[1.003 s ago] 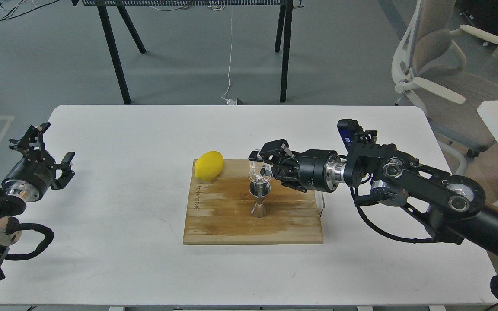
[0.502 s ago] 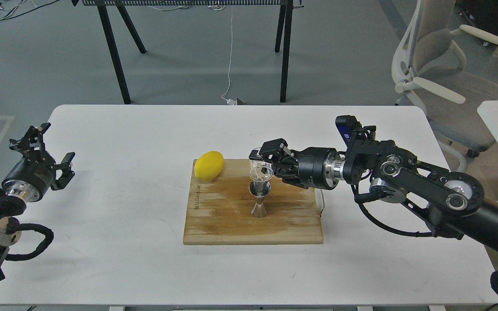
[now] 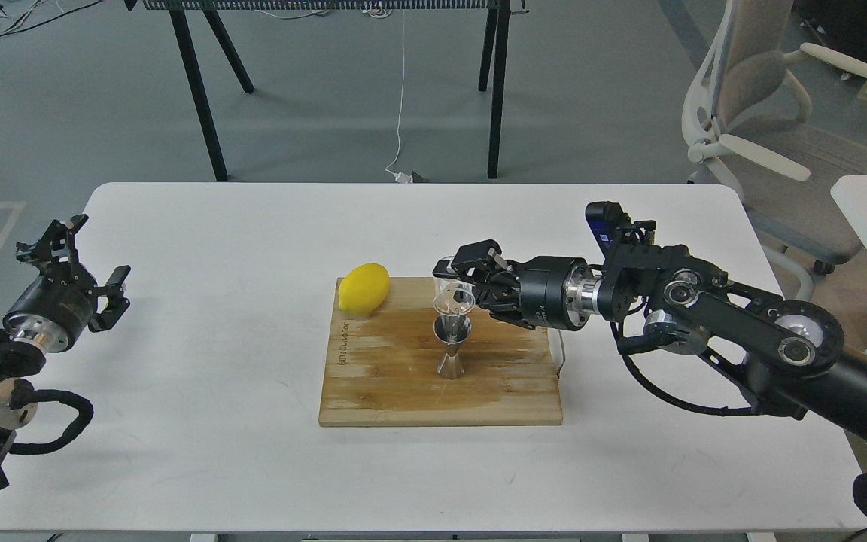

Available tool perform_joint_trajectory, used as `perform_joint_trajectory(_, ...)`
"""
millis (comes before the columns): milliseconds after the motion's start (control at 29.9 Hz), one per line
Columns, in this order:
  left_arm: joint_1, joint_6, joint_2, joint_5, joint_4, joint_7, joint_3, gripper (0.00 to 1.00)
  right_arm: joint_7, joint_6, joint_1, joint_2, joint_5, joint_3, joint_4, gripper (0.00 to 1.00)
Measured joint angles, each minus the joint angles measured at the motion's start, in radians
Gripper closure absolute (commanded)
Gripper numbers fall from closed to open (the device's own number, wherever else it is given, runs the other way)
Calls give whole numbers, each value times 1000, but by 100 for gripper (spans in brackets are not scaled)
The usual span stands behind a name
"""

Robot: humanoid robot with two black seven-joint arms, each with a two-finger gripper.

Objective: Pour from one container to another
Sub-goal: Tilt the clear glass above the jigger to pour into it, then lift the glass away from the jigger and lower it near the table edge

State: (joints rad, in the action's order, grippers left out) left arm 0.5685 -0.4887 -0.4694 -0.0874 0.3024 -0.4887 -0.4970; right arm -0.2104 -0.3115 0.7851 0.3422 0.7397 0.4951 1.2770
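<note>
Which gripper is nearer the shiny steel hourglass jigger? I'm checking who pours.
Right. The right gripper holds the clear glass cup just above the steel jigger; the left gripper hangs open, far left.

White rounded counter (image 3: 215, 421) on a grey floor (image 3: 65, 113). Behind it, black angled legs of another table (image 3: 196, 83) w/ a white cable (image 3: 401, 90) hanging down. Grey-and-white office chair (image 3: 772, 113) at right.
</note>
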Motion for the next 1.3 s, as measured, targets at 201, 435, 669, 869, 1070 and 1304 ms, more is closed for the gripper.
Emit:
perform_joint_trajectory(201, 0, 0, -1, 0, 0, 0, 0, 1, 3, -3, -9, 0, -167, 69, 4, 84)
perform_joint_trajectory(435, 0, 0, -1, 0, 0, 0, 0, 1, -1, 10, -93, -16, -504, 229, 1, 85)
perform_joint_trajectory(669, 0, 0, 3, 0, 0, 0, 0, 1, -1, 13, -331, -78, -789, 488, -6, 85)
perform_joint_trajectory(869, 0, 0, 11, 0, 0, 0, 0, 1, 5, 22, -551, -144, -1001, 741, -15, 86)
perform_joint_trajectory(1070, -4, 0, 15, 0, 0, 0, 0, 1, 38, 96, -706, -153, -1145, 879, -76, 86)
perform_joint_trajectory(1304, -7, 0, 21, 0, 0, 0, 0, 1, 46, 134, -785, -148, -1189, 913, -166, 86)
